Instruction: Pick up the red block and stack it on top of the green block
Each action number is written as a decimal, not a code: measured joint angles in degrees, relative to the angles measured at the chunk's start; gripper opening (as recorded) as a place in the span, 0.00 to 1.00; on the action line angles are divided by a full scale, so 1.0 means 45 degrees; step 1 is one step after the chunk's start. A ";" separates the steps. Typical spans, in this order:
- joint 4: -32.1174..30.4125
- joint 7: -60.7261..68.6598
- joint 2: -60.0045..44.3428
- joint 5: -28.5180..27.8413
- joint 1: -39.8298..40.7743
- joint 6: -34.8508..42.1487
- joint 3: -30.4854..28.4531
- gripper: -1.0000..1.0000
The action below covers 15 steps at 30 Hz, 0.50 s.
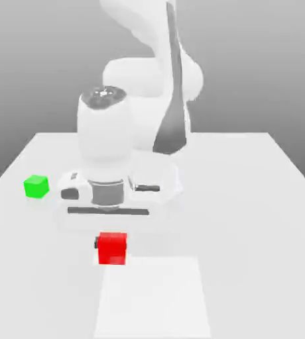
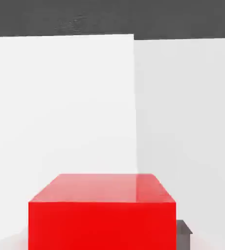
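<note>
The red block (image 1: pixel 112 248) sits directly under my gripper (image 1: pixel 111 243) on the near part of the white table (image 1: pixel 248 198). In the hand view the red block (image 2: pixel 102 215) is very close, and one dark fingertip (image 2: pixel 183 234) presses against its side. Another dark finger edge shows against the block's opposite side in the exterior view. The jaws stand shut on the block. I cannot tell whether the block rests on the table or hangs just above it. The green block (image 1: pixel 36 187) stands alone toward the exterior view's left, farther back and well apart from the gripper.
A paler square patch (image 1: pixel 152 298) lies on the table just in front of the red block. The arm's white body (image 1: pixel 142 99) rises behind the hand. Open table surface stretches between the two blocks and across the exterior view's right.
</note>
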State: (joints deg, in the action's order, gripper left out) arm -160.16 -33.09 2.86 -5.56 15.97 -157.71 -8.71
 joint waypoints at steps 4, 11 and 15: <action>-0.0251 0.1304 0.0663 -0.0848 0.1809 0.0333 -0.1359 0.00; -0.0691 0.3602 0.1820 -0.2329 0.5041 0.0910 -0.4338 0.00; -0.0946 0.4957 0.2468 -0.3118 0.6966 0.1231 -0.6017 0.00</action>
State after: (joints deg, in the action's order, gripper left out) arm -164.42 -10.79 13.97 -19.59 47.31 -152.17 -35.79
